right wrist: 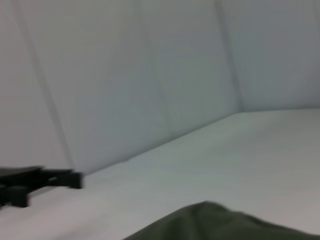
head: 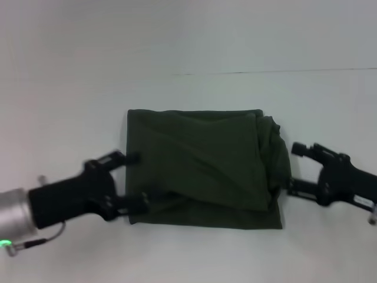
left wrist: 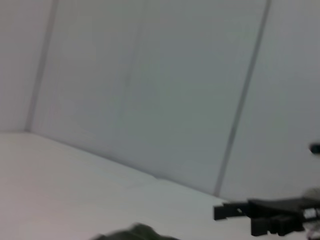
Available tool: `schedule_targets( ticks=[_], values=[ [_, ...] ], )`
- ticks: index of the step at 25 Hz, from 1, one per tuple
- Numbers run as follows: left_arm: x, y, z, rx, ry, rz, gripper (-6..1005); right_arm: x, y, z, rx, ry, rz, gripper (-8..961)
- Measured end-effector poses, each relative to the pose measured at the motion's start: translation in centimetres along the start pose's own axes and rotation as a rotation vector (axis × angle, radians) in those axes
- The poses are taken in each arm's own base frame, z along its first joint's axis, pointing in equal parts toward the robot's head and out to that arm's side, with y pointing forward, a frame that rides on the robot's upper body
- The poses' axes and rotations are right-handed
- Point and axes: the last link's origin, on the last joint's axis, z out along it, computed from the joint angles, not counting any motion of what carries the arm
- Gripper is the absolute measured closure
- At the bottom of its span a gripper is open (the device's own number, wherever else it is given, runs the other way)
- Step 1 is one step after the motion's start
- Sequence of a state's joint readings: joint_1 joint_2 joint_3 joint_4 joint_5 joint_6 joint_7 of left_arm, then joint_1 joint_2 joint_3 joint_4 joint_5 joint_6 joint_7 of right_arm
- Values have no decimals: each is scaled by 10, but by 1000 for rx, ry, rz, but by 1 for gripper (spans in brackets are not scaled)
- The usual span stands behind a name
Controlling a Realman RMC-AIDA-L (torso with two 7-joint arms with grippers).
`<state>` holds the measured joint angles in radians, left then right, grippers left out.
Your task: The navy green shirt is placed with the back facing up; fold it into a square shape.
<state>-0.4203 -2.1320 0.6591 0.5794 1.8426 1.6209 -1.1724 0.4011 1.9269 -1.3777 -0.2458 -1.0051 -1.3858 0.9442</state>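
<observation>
The navy green shirt (head: 203, 168) lies on the white counter (head: 188, 41), already folded to a near-square. The left pincer (head: 134, 177) sits at its left edge, fingers spread, gripping nothing. The right pincer (head: 294, 168) flanks the bunched right edge, likewise parted. Recommended: pinch both layers together, lift evenly, and flatten the right-side wrinkles.

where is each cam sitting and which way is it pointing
Head: above, looking forward and down at the navy green shirt on the table; left gripper and right gripper open at its sides.
Left wrist: low over the table, facing the right gripper.
Right wrist: low, facing the left gripper.
All share the shirt.
</observation>
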Motion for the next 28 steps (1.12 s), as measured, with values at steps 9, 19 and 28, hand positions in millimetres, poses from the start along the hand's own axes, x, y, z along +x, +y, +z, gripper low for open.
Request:
schedule_targets(
  ticks=[9,19,28],
  values=[
    [4,-2,25,-96,-87,30,52,6,6,-8,-65,67,-39,13],
    [5,-5,30,-117,-139,49,53,7,7,-5,-77,79,-52,13],
    [5,-7,33,-118,-161,56,53,6,5,-4,-65,75,-55,13]
  ],
)
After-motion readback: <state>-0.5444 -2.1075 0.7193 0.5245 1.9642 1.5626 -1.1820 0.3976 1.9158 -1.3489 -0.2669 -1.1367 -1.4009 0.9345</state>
